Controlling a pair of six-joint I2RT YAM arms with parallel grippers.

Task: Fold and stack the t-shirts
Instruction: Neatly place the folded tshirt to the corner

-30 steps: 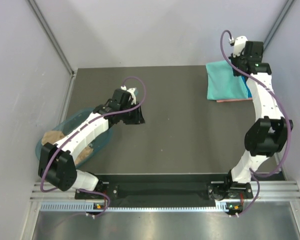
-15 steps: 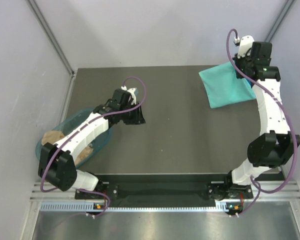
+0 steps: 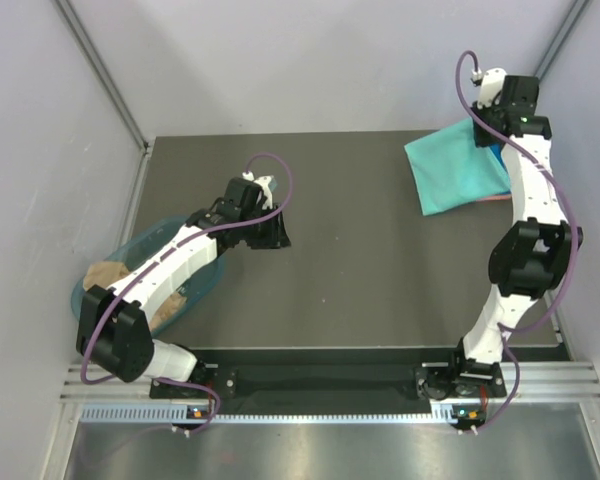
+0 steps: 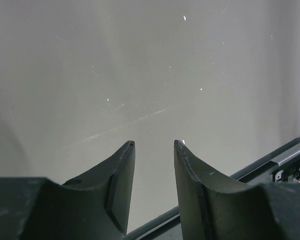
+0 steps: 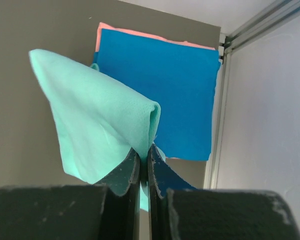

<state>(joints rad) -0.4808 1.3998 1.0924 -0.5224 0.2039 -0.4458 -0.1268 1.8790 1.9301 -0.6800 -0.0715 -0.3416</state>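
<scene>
R gripper (image 5: pixel 144 150) jaws pressed together, pinching folded edge of teal tee (image 5: pixel 95 115), which hangs from it over blue tee (image 5: pixel 175 90) lying on pink tee (image 5: pixel 140 34) at far-right corner of table (image 3: pixel 360 260). L gripper (image 4: pixel 152 145) half spread, holds nothing, above bare tabletop. Plastic tub (image 3: pixel 138 238) at left edge w/ tan tee (image 3: pixel 105 272) inside.

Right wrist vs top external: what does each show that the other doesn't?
Only right wrist: the right hand shut on a fold of the teal tee, and behind it the blue tee lying flat on the pink tee. Only top external: the left hand over the bare table, and the tub at the left edge with the tan tee in it. Both: the teal tee near the table's far right corner, at the right hand.
</scene>
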